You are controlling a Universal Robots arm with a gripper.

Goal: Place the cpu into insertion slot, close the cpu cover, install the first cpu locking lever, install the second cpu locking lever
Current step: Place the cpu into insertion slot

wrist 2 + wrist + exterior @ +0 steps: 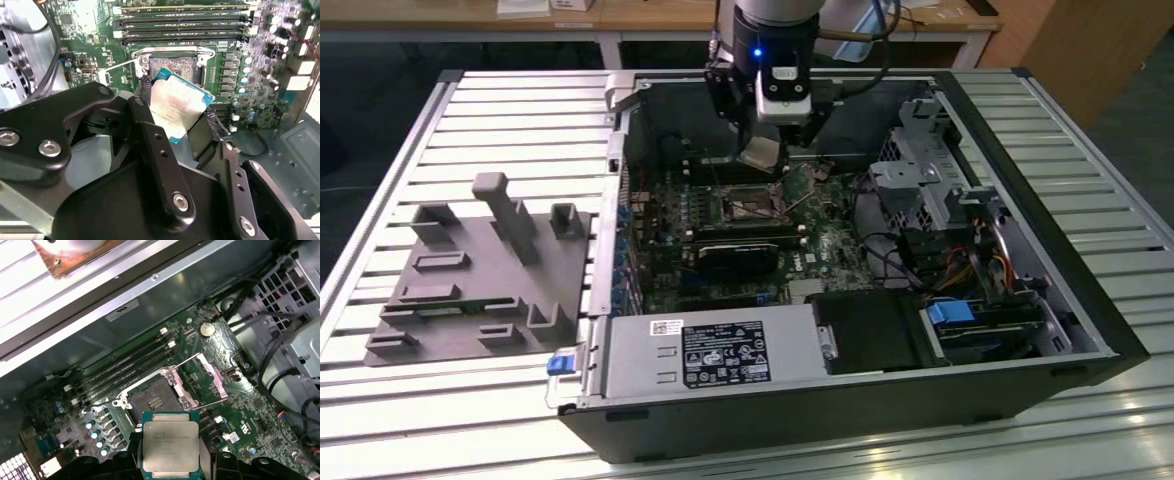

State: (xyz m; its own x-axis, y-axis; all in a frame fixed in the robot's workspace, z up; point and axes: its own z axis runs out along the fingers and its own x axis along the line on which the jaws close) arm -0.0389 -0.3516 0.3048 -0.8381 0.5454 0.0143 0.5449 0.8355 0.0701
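Cpu (171, 445) is clamped betw. your gripper (171, 458) fingers, held off the green board (240, 410) near the insertion slot (152, 400), not yet in it. Slot's bare, w/ the cpu cover (216, 381) swung open beside it. Memory sticks (127, 362) lie nearby.

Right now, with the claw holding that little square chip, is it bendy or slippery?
The cpu is probably stiff: it looks flat with a metal top, unbent in the claw. It may be slippery, since the smooth top shines and it is pinched by its edges only. Likely light, being thin.
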